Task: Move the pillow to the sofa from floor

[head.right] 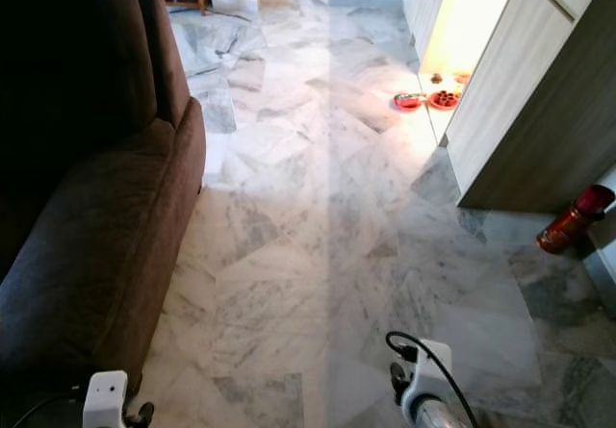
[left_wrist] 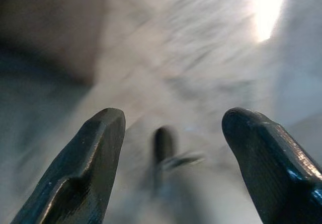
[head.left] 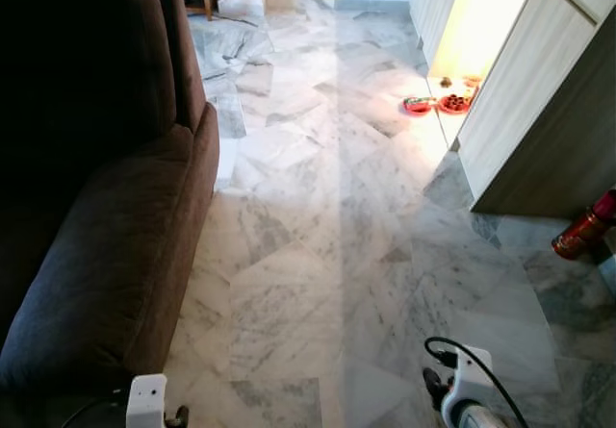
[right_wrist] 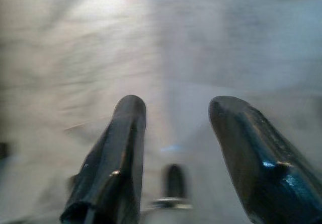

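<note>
Ahead, one sofa (head.left: 96, 207), two red bowls (head.left: 435, 105), one extinguisher (head.left: 584, 228).

White wrist housings at the frame's bottom edge — left arm (head.left: 146, 401), right arm (head.left: 469, 390) with looped black cable; glossy black tapered fingers (left_wrist: 83, 168) — blurred.

Dark brown sofa (head.left: 96, 216) at nine o'clock, plain, no pattern. Floor (head.left: 327, 255) is white marble with grey veining. Two red bowls (head.left: 435, 104) glow at one o'clock beside pale wood-grain cabinet panels (head.left: 520, 82). Red cylinder (head.left: 582, 231) at three o'clock. Black glossy fingers (left_wrist: 80, 173) on the wrist views.
</note>
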Robot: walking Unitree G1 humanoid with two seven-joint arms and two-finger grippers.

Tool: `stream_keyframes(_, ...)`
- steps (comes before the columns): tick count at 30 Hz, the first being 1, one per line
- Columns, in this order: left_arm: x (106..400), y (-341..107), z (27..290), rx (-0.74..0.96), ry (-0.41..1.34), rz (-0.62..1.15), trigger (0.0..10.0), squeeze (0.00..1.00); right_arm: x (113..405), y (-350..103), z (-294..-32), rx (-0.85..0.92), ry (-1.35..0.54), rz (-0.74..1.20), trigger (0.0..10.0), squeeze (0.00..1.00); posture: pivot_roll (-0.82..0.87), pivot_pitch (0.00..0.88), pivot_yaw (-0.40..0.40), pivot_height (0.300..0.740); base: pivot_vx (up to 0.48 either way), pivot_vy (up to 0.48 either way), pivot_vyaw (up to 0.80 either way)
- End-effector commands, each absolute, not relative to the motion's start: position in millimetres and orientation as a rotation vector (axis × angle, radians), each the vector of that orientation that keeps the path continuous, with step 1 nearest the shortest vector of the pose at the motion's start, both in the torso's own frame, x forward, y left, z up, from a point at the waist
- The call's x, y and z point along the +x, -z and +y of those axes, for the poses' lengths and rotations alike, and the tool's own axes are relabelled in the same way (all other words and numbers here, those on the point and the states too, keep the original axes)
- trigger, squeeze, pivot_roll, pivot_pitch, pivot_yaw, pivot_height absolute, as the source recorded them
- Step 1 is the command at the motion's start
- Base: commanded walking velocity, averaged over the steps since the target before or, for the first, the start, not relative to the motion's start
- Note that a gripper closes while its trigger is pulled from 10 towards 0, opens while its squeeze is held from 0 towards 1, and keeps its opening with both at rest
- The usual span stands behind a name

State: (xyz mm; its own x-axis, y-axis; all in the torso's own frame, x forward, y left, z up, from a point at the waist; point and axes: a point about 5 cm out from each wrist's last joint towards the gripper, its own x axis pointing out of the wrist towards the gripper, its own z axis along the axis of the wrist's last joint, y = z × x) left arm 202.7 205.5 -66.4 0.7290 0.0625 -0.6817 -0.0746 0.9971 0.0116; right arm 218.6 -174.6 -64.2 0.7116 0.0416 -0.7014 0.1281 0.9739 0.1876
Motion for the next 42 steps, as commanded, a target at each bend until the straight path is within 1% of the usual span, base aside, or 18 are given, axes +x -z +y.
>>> stream_keyframes(1,197,69,210,-0.027,-0.069,0.778,10.0,0.0,214,66,-184,0.209,0.056,0.79,10.0,0.0,0.03,0.101,-0.022,0.74,0.0,0.0,0.0)
stream_keyframes(2,198,68,212,-0.011,-0.073,0.768,10.0,0.0,215,65,-183,0.196,0.049,0.784,10.0,0.0,0.03,0.099,-0.02,0.74,0.0,0.0,0.0)
stream_keyframes(4,200,66,214,-0.036,-0.091,0.753,10.0,0.0,216,65,-183,0.227,0.053,0.778,10.0,0.0,0.03,0.098,-0.021,0.74,0.0,0.0,0.0)
stream_keyframes(8,214,57,214,-0.064,-0.101,0.68,10.0,0.0,218,64,-180,0.265,0.025,0.778,10.0,0.0,0.03,0.099,-0.022,0.74,0.0,0.0,0.0)
stream_keyframes(11,225,50,210,-0.057,-0.066,0.645,10.0,0.0,219,63,-176,0.249,-0.012,0.77,10.0,0.0,0.04,0.096,-0.021,0.74,0.0,0.0,0.0)
stream_keyframes(12,229,48,209,-0.048,-0.047,0.64,10.0,0.0,219,63,-173,0.273,-0.019,0.77,10.0,0.0,0.04,0.095,-0.015,0.74,0.0,0.0,0.0)
stream_keyframes(14,229,48,209,-0.05,-0.044,0.643,10.0,0.0,219,63,-172,0.279,-0.02,0.77,10.0,0.0,0.04,0.094,-0.011,0.74,0.0,0.0,0.0)
stream_keyframes(18,222,54,211,-0.035,-0.039,0.699,10.0,0.0,216,66,-167,0.266,-0.02,0.789,10.0,0.0,0.02,0.08,-0.017,0.74,0.0,0.0,0.0)
stream_keyframes(22,213,59,213,-0.062,-0.082,0.729,10.0,0.0,216,66,-170,0.226,-0.026,0.79,10.0,0.0,0.0,0.077,-0.042,0.74,0.0,0.0,0.0)
stream_keyframes(26,207,64,210,-0.102,-0.112,0.742,10.0,0.0,215,66,-175,0.192,-0.058,0.796,10.0,0.0,0.0,0.078,-0.04,0.74,0.0,0.0,0.0)
stream_keyframes(30,204,66,208,-0.065,-0.086,0.775,10.0,0.0,212,67,-182,0.201,0.002,0.8,10.0,0.0,0.02,0.076,-0.029,0.74,0.0,0.0,0.0)
stream_keyframes(36,195,73,201,-0.007,-0.052,0.828,10.0,0.0,206,71,-179,0.196,-0.005,0.818,10.0,0.0,0.03,0.062,-0.029,0.74,0.0,0.0,0.0)
stream_keyframes(42,188,75,209,-0.015,-0.128,0.833,10.0,0.0,202,73,-178,0.18,-0.011,0.829,10.0,0.0,0.04,0.055,-0.027,0.74,0.0,0.0,0.0)
